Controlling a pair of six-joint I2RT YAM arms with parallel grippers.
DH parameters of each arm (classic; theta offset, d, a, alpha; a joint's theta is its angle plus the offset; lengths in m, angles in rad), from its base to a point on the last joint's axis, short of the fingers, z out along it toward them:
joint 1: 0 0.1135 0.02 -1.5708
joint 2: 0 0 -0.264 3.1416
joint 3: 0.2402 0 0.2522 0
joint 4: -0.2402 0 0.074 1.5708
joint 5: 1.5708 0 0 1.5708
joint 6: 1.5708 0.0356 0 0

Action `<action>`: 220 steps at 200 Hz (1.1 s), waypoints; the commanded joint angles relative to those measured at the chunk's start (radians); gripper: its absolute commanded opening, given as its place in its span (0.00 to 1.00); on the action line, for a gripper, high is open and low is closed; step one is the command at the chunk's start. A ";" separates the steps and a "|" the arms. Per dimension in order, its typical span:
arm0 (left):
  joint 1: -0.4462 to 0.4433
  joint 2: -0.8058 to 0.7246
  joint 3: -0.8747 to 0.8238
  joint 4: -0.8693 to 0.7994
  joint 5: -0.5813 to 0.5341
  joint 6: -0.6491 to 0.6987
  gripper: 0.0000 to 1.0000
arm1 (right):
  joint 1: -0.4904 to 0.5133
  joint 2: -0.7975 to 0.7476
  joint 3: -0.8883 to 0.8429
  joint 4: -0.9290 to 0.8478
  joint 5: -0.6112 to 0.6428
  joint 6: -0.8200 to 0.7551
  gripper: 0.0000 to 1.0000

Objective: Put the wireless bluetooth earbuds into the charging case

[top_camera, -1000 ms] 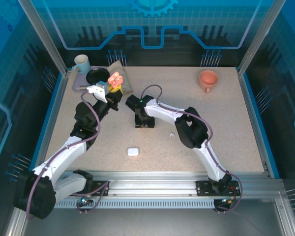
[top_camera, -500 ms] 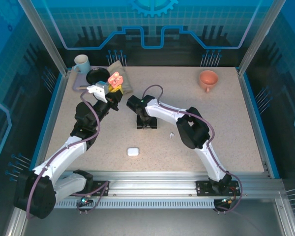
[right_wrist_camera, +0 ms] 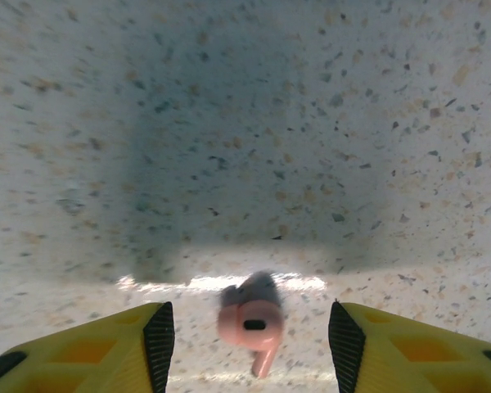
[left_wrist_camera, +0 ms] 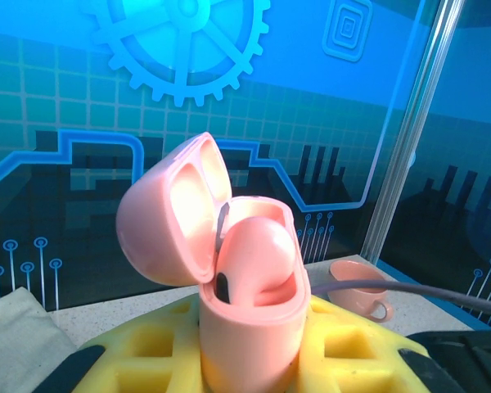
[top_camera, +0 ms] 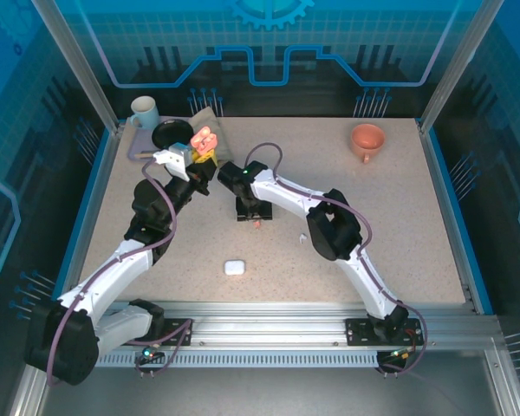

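Risk: salmon-pink earbud (right_wrist_camera: 250,321) lies loose on table (top_camera: 373,225) centre between the spread jaws of right gripper (top_camera: 250,211), so an off-centre close may flick it away; left gripper (top_camera: 204,154) pinches the open pink case (left_wrist_camera: 245,270), left of centre.

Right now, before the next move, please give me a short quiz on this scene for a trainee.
1. What does the left gripper hold?
2. True or false: the pink earbud lies on the table between the open fingers of the right gripper.
3. Where is the white charging case? A) on the table, apart from both grippers; B) in the left gripper; C) in the right gripper.
Key: 1. the pink charging case, lid open, one pink bud inside; 2. true; 3. A.
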 commanded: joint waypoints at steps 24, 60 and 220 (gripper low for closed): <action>0.010 0.011 0.015 0.044 0.020 -0.016 0.00 | 0.002 0.031 -0.010 -0.035 0.030 -0.031 0.55; 0.010 0.011 0.017 0.043 0.020 -0.019 0.00 | 0.002 0.044 -0.004 -0.027 0.018 -0.028 0.52; 0.010 0.011 0.028 0.030 0.022 -0.018 0.00 | 0.006 0.015 -0.076 -0.005 0.005 -0.032 0.40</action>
